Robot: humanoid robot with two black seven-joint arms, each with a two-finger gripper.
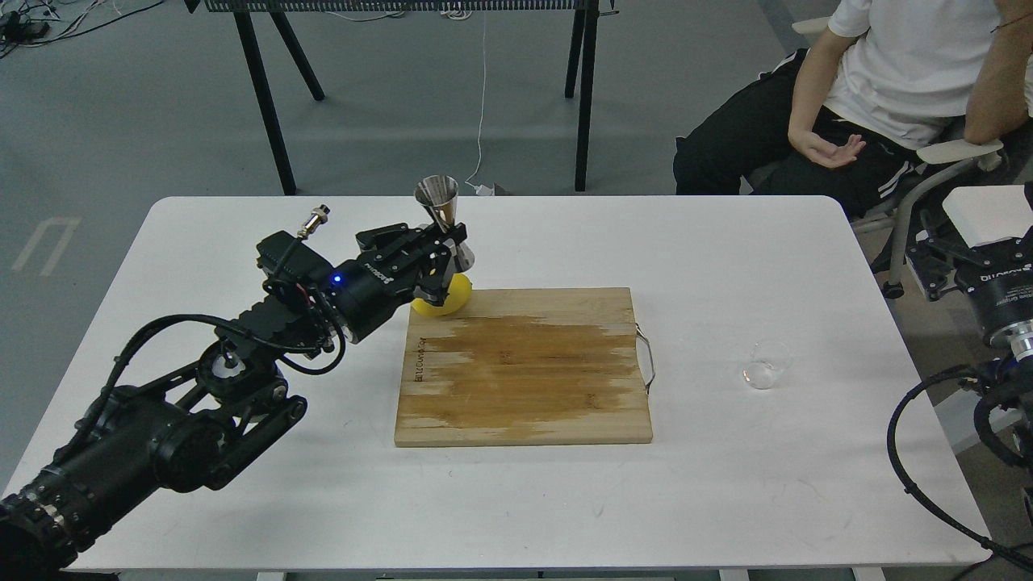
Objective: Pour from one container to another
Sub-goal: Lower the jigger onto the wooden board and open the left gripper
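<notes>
The shiny steel jigger stands upright in the air over the far left corner of the cutting board, with my left gripper shut on its narrow waist. The small clear glass cup sits on the white table far to the right, beyond the board's metal handle, and nothing touches it. Off the table's right edge, my right gripper hangs with its fingers spread open, well apart from the cup and partly cut off by the view's edge.
A wooden cutting board lies in the table's middle. A yellow lemon at its far left corner is mostly hidden behind my left gripper. A seated person is beyond the table's far right corner.
</notes>
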